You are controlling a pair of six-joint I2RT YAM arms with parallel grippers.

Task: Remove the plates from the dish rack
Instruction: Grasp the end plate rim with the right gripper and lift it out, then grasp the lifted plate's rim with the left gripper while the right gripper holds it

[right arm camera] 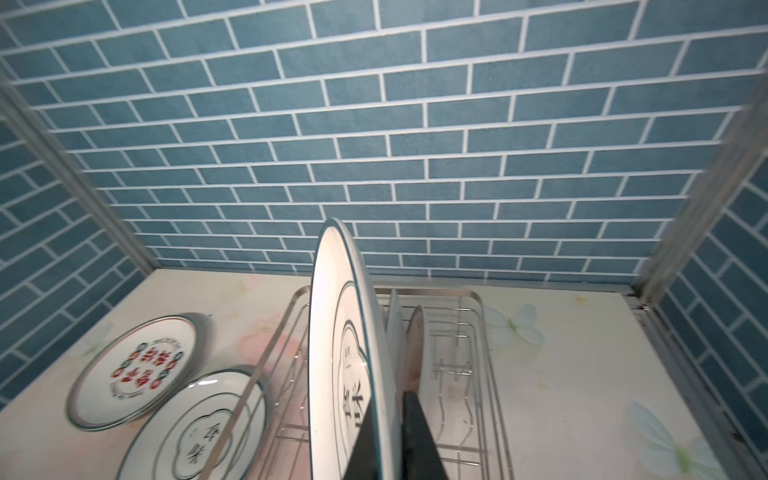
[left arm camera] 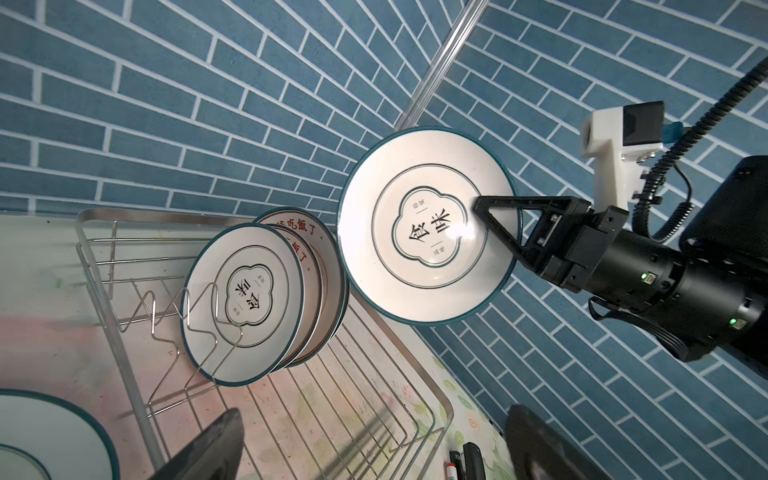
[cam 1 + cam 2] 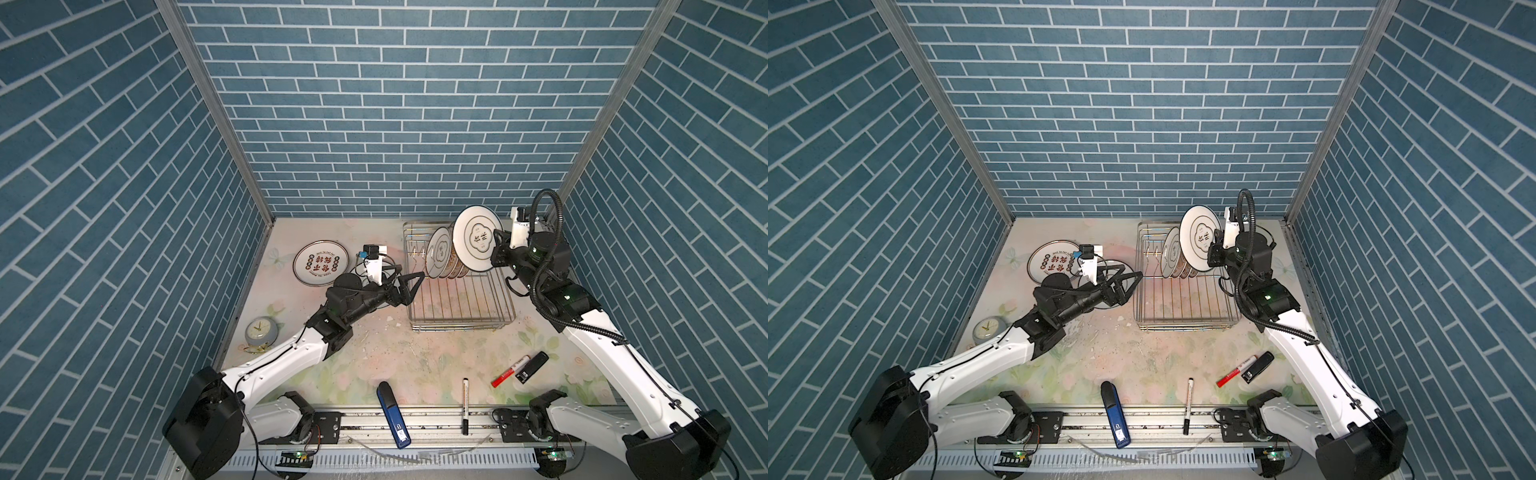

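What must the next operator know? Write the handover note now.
Right end effector: shut on quatrefoil plate, held up above the dish rack.
Left end effector: open, empty, by the rack's left side.
Done: red-character plate and second quatrefoil plate lie flat on the table, left of the rack.
Left: set the held plate down; then unload the several standing plates in the rack.
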